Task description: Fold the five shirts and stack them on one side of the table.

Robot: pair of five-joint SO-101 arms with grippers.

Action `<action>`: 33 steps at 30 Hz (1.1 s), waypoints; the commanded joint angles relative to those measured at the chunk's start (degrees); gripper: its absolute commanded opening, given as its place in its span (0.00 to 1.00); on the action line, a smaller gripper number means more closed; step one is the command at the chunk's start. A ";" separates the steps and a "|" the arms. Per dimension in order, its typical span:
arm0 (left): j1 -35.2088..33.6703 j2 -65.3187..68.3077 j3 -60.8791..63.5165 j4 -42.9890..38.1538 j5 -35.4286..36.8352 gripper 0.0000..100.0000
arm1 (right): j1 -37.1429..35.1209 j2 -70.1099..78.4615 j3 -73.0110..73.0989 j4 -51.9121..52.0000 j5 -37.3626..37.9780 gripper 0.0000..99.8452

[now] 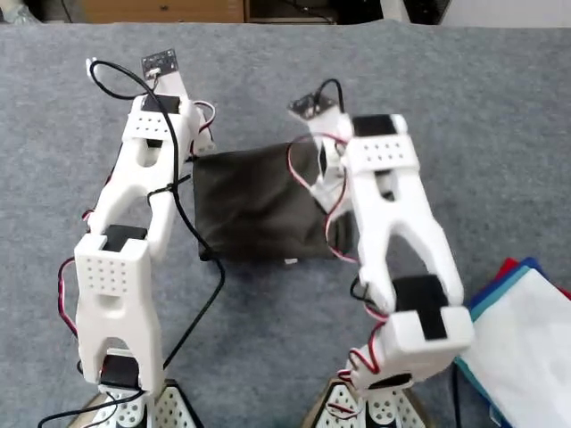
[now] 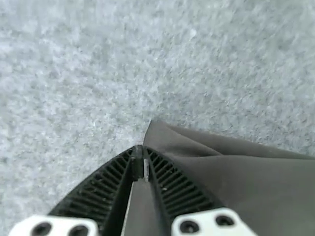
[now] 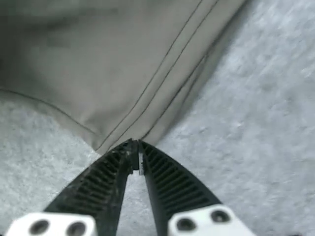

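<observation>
Left fingers (image 2: 170,189) are clenched on a corner of the dark shirt (image 1: 254,209): the ribbed black pads meet at their tips, dark cloth runs down between them, and the corner's point pokes out just past them onto the grey tabletop (image 1: 446,107). Right fingers (image 3: 170,184) are pressed together too, with their tips at the stitched hem on the shirt's opposite side, where they appear to nip its edge.

From above, the shirt lies flat as a folded, roughly square bundle in the middle of the tabletop, between the 2 white arms. The left arm meets it at its far left corner and the right arm at its right edge. A stack (image 1: 526,339) of other shirts sits well apart at the near right edge, white on top with blue and red edges beneath.
</observation>
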 commanded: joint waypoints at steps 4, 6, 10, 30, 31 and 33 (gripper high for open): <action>1.23 -0.40 -2.37 0.35 0.18 0.02 | -1.71 -7.43 12.26 -9.85 -1.67 0.01; 0.88 1.10 -2.02 -1.05 0.35 0.02 | -1.71 -6.99 15.08 -13.10 -1.67 0.01; 1.14 6.37 -4.84 -2.37 0.35 0.02 | -1.36 -3.38 17.10 -17.23 -1.67 0.01; 0.44 22.64 -35.96 13.89 1.14 0.02 | 4.44 -5.41 13.23 -17.58 2.29 0.01; 0.35 22.37 -36.84 14.77 1.14 0.02 | 4.53 -6.73 12.09 -15.91 2.02 0.01; 0.00 22.29 -39.91 16.53 1.58 0.02 | 4.79 -9.19 10.07 -12.22 0.35 0.01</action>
